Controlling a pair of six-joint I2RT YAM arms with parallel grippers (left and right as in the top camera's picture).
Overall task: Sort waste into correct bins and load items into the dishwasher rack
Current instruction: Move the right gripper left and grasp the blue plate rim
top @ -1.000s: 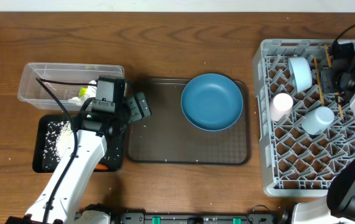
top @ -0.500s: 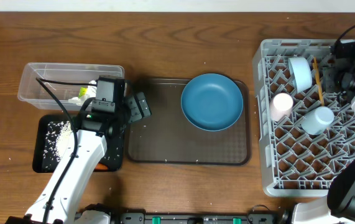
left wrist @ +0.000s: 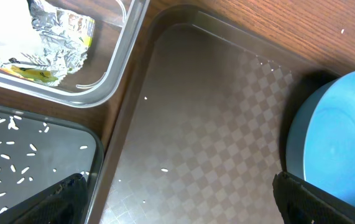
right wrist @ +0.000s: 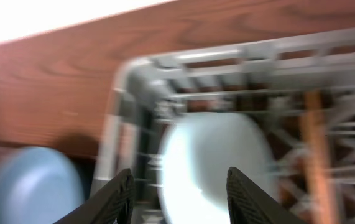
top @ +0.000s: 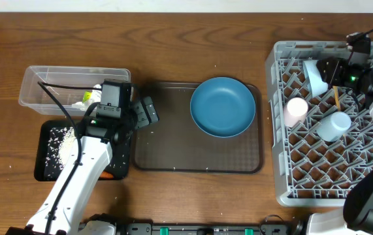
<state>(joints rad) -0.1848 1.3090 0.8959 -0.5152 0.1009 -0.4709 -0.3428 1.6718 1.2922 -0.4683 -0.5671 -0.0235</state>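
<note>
Grey rack [top: 276,130] loading looks nearly done; my right claw [right wrist: 180,196] hangs part-open, empty, over it; blue plate [top: 223,106] needs gripping next.

plate [top: 223,107] solid blue. serving tray [top: 173,143] dark brown, faint checker texture. rack [top: 317,171] grey lattice. pink cup [top: 296,109], light blue cup [top: 334,125], bowl [top: 315,76] white. chopsticks [top: 335,97] tan wood. black tray [top: 48,168] speckled with white rice [top: 59,142]. wrapper [left wrist: 53,31] yellow-green print, silver foil. table [top: 173,46] brown woodgrain.
</note>
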